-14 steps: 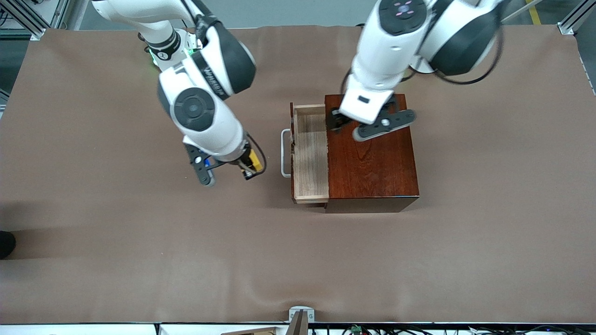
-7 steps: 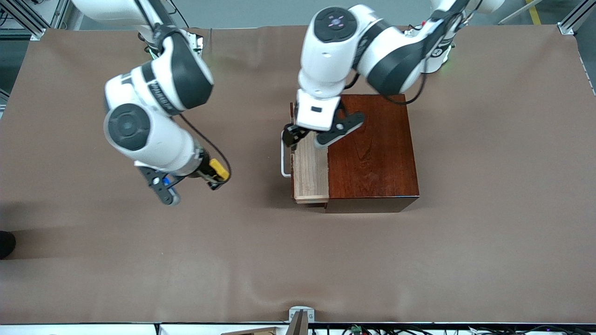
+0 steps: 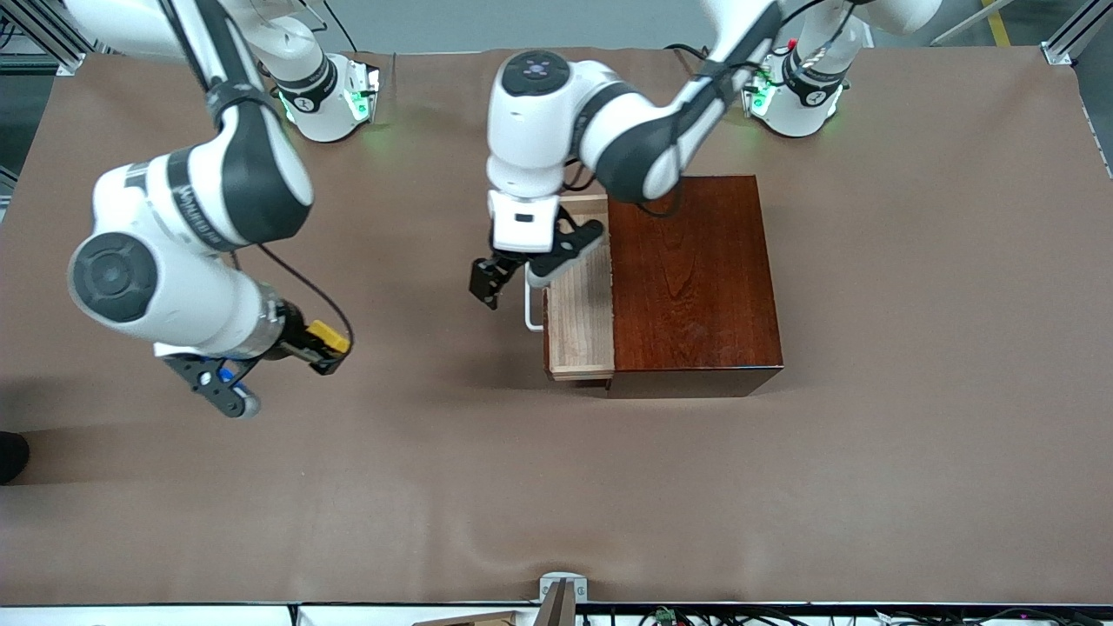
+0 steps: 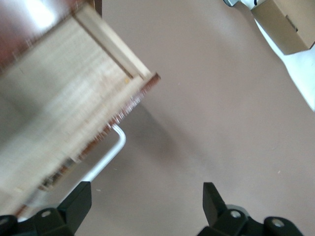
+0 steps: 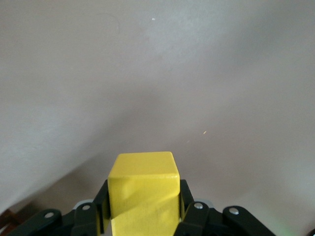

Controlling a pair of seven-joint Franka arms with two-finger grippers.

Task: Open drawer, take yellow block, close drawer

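The drawer stands pulled out of the dark reddish-brown box, its pale tray bare inside. Its white handle faces the right arm's end of the table. My left gripper hangs open over the handle and the drawer's front edge. The left wrist view shows the drawer and handle, with that gripper holding nothing. My right gripper is shut on the yellow block, above bare table toward the right arm's end. The right wrist view shows the block clamped between the fingers.
A brown cloth covers the whole table. A small metal bracket sits at the edge nearest the front camera. A cardboard box shows off the table in the left wrist view.
My right arm has carried the yellow block away from the drawer toward its own end of the table. My left gripper has swung from over the box top to over the drawer handle.
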